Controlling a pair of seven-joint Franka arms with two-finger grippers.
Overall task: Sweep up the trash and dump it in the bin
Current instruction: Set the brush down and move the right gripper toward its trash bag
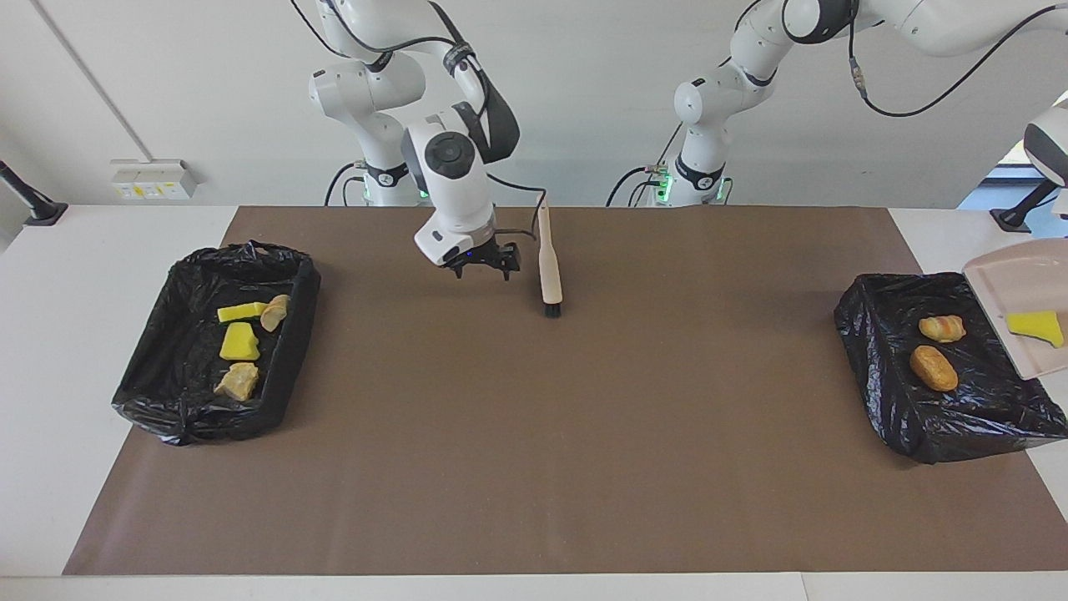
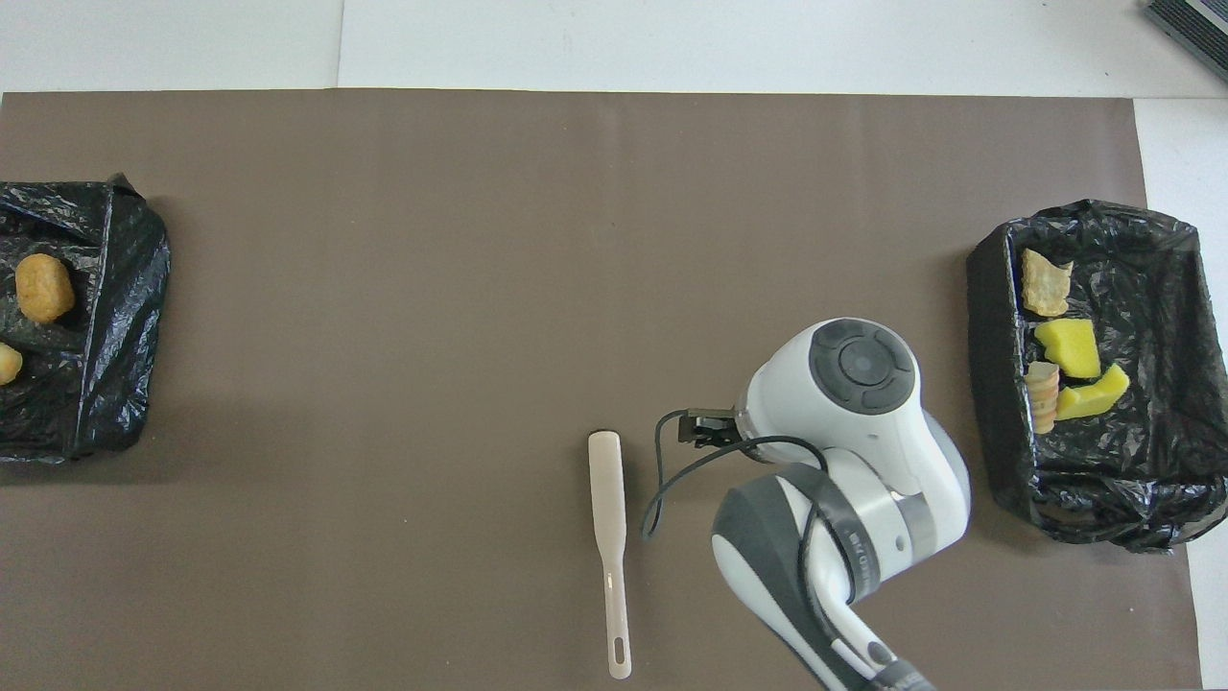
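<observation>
A pale pink dustpan (image 1: pixel 1010 280) hangs tilted over the black-lined bin (image 1: pixel 868 334) at the left arm's end, with a yellow sponge chunk (image 1: pixel 1035 327) on it. The left gripper is out of view. Two bread lumps (image 1: pixel 941 327) (image 1: pixel 933 367) lie in that bin (image 2: pixel 125 317). The bin at the right arm's end (image 1: pixel 292 351) (image 2: pixel 988 384) holds two yellow sponge chunks (image 1: pixel 240 342) and two tan lumps (image 1: pixel 238 381). My right gripper (image 1: pixel 484 265) is open and empty, low over the mat beside the brush (image 1: pixel 549 267) (image 2: pixel 609 537), which lies flat.
A brown mat (image 1: pixel 534 434) covers the table between the two bins. White table shows at both ends. A black cable (image 2: pixel 662 480) loops off the right arm's wrist near the brush.
</observation>
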